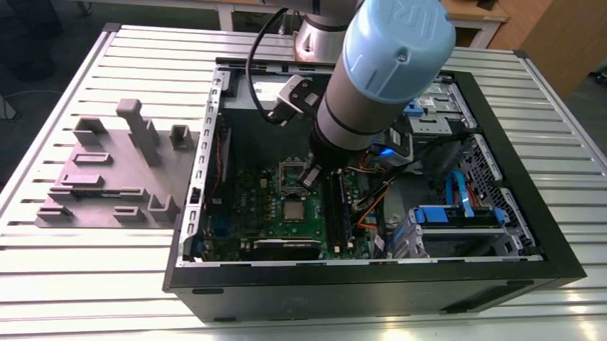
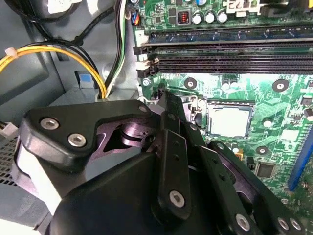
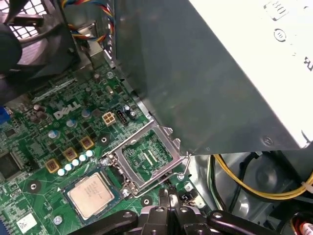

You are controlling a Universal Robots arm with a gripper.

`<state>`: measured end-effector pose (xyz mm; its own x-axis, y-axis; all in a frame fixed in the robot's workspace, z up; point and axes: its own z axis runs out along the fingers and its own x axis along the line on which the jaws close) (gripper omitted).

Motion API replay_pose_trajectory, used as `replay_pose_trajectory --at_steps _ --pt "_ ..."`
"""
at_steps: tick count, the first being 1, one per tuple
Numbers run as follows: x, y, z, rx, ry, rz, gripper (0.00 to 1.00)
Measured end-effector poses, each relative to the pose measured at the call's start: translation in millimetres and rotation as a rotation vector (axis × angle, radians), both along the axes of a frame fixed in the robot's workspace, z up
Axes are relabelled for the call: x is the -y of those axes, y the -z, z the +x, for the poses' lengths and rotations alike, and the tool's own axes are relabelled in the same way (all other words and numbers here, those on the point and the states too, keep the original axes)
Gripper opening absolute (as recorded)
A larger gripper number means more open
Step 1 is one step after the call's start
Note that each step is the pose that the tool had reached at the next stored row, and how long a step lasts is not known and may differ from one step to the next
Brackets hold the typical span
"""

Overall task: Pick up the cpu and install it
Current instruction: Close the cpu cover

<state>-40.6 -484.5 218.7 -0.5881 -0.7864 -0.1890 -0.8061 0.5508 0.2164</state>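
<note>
The cpu [image 3: 92, 195], low and left in the first wrist view, lies seated in its socket [image 1: 294, 209]; light, stiff, slick-topped and fragile underneath, it wants edge grips, while the hand [image 3: 168, 198] above looks closed, holding nothing.

surface: ribbed silver aluminium table [image 1: 85, 284] | behind: pale desk [image 1: 474, 21], wooden panel [image 1: 559, 35] at the exterior view's right | floor: dark [image 1: 38, 42] | light: even
</note>
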Motion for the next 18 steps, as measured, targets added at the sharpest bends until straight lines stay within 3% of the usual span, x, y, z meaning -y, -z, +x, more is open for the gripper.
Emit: replay_pose_trajectory --at_steps 6,13,18 --pt "-3.0 2.3 2.8 -0.0001 0.0 0.0028 0.1" --pt "-14.4 4.2 6.2 0.0 -0.001 0.0028 0.1" --pt "-20.2 6.9 7.5 0.0 -0.001 0.0066 0.1"
